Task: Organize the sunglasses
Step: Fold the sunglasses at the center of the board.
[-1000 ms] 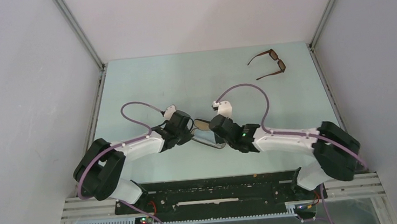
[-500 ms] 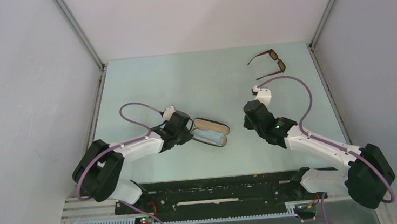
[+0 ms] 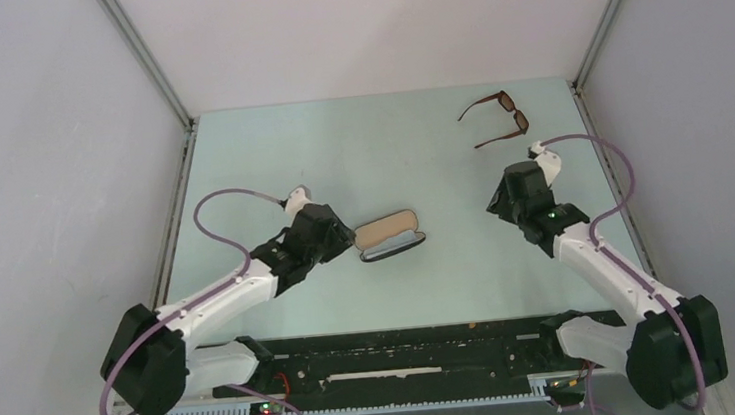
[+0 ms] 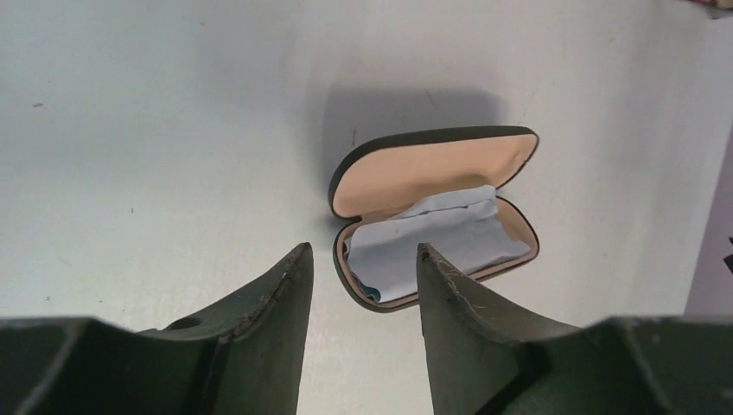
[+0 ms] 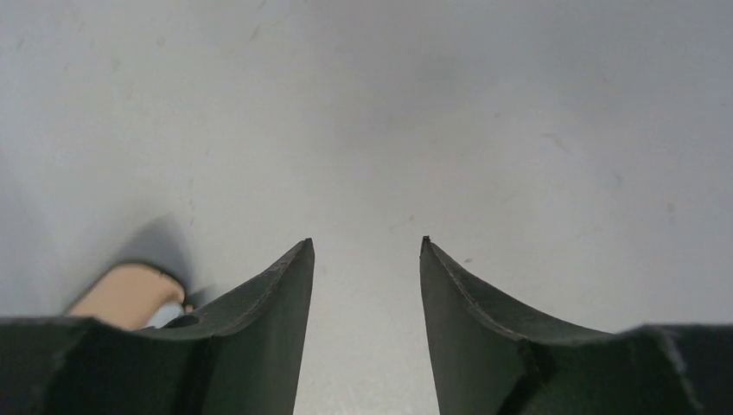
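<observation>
Open sunglasses (image 3: 496,119) at the far right of the table (image 3: 338,150), neither pair of jaws on them.
A pinch on one thin temple arm could swing or fold the frame, or shove it toward the back edge. The loose blue cloth (image 4: 432,246) in the open case (image 4: 432,216) could bunch under them and block the lid. Both pairs of jaws are spread and empty. The sunglasses lie just beyond the right jaws, outside the right wrist view, and well apart from the left jaws, which hover beside the case.
</observation>
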